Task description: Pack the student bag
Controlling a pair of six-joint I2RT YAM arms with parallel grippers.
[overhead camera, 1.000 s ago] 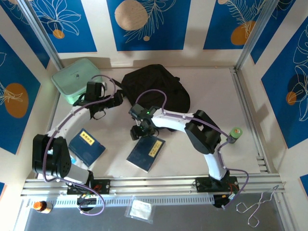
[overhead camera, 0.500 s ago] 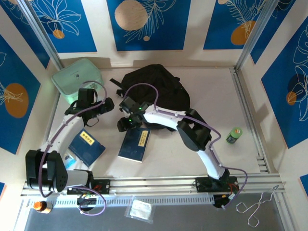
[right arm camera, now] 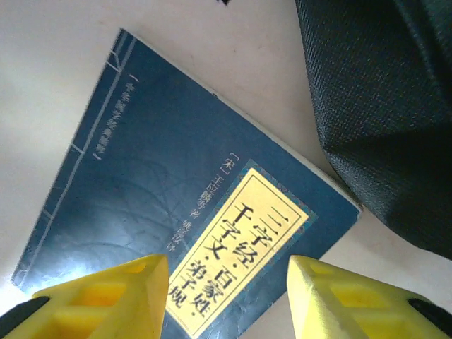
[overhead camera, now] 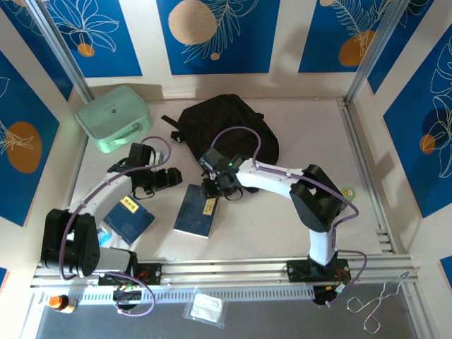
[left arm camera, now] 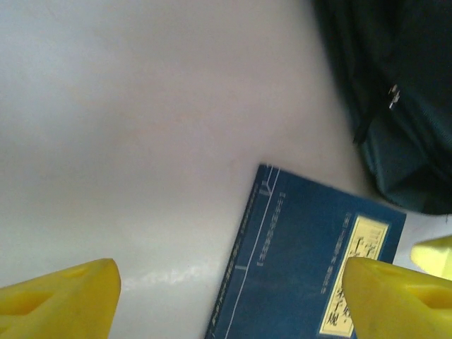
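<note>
Your right gripper [right arm camera: 226, 282] hovers part-open and empty over the dark blue yellow-labelled book [right arm camera: 191, 205] — pinch its far edge squarely. The left gripper [left arm camera: 229, 282] gapes empty; the large black fabric backpack [overhead camera: 229, 131] lies just beyond.

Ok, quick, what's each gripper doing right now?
Left gripper: open, holding nothing.
Right gripper: open, empty, above the dark blue paperback book with a yellow title label.

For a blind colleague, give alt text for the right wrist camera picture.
A dark blue book with a yellow Chinese-lettered label lies flat on the pale table, one corner beside the black backpack. The right gripper's yellow fingers stand apart over it.
</note>
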